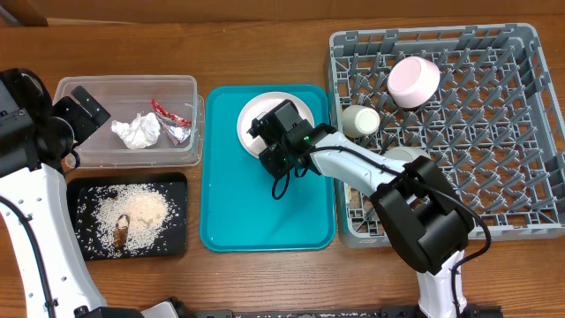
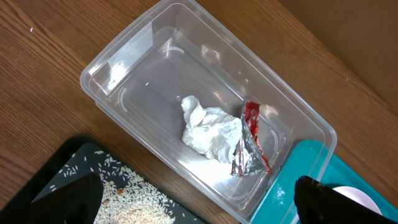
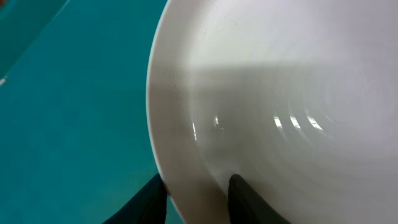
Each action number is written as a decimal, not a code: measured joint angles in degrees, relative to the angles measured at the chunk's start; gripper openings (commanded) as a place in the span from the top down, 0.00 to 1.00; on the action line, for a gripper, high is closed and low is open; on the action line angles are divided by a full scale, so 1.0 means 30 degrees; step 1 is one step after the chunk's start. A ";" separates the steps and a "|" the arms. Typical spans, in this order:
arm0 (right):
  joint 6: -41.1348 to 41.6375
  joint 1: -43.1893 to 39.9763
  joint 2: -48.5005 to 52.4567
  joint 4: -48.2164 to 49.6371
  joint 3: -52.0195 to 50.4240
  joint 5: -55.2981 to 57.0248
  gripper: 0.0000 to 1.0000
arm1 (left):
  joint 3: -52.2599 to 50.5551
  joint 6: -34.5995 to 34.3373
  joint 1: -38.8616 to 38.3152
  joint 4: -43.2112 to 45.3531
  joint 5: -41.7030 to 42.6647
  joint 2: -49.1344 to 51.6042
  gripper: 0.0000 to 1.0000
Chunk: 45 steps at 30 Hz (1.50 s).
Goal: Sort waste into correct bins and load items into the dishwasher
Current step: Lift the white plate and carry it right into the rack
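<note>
The white bowl [image 1: 249, 119] sits at the back of the teal tray [image 1: 265, 212]. My right gripper [image 1: 267, 143] is closing on its near rim. In the right wrist view, one finger [image 3: 155, 199] is outside the white bowl [image 3: 280, 93] and the other inside. My left gripper [image 1: 84, 110] hovers open and empty over the clear tub [image 1: 124, 84]. The tub holds a crumpled tissue [image 1: 137, 131] and a red-and-silver wrapper [image 1: 175, 124]. The black tray [image 1: 172, 238] holds rice and brown scraps [image 1: 132, 216]. A pink bowl [image 1: 413, 79] and a cream cup [image 1: 360, 121] lie in the grey dish rack [image 1: 494, 159].
The left wrist view looks down on the clear tub [image 2: 124, 43] with the tissue [image 2: 208, 127] and wrapper [image 2: 249, 143]. The black tray [image 2: 68, 162] and a corner of the teal tray [image 2: 305, 168] lie at the bottom. The dish rack stands right of the teal tray.
</note>
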 measured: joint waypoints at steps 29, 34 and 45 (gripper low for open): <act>-0.0510 0.0015 -0.0248 -0.0153 0.0306 -0.0080 0.96 | 0.0000 0.0000 0.0000 0.0000 0.0007 0.0000 0.00; -0.0408 0.0015 -0.1661 -0.0561 0.0299 -0.0678 0.96 | 0.0000 0.0000 0.0000 0.0000 0.0007 0.0000 0.00; 0.1829 -0.1399 -1.0244 -0.2681 0.0277 -0.1727 0.96 | 0.0000 0.0000 0.0000 -0.0007 0.0007 0.0000 0.00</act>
